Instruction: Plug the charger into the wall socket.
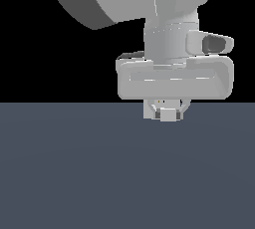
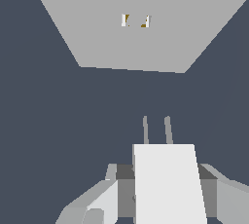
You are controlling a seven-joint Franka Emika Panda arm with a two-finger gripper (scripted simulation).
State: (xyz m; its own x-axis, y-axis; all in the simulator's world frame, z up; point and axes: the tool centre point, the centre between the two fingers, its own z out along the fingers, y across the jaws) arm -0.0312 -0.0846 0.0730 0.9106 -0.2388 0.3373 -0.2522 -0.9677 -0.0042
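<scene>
Above the floor: the arm [image 1: 149,4] comes down from the top of the exterior view, its broad grey link leading into a pale wrist cylinder and then the wide flat hand body.
Arm pose: the hand hangs low, just over the dark blue-grey floor [image 1: 74,173], with its long side running across the exterior view; a small dark-faced camera housing [image 1: 211,43] juts from the wrist toward the exterior view's right.
Gripper: the gripper [image 1: 168,115] shows beneath the hand body, fingers [image 2: 97,203] closed in narrow on the block between them.
Charger: the charger [image 2: 168,184] is a plain light block clamped between the finger pads; in the wrist view two thin grey prongs [image 2: 156,129] stick out from its far end, side by side and parallel.
Wall socket: the wall socket [image 2: 141,38] is a flat light-grey plate ahead of the prongs, with two small yellowish-dark holes [image 2: 135,21] close together near its middle.
Charger to socket: prongs and plate are clearly apart, with a band of dark floor between the prong tips and the plate's nearest edge; the prongs point toward the plate.
Exterior view of socket: the plate can be made out only in part there, just below the hand body, as the hand covers the rest.
Background: black above the floor line.
</scene>
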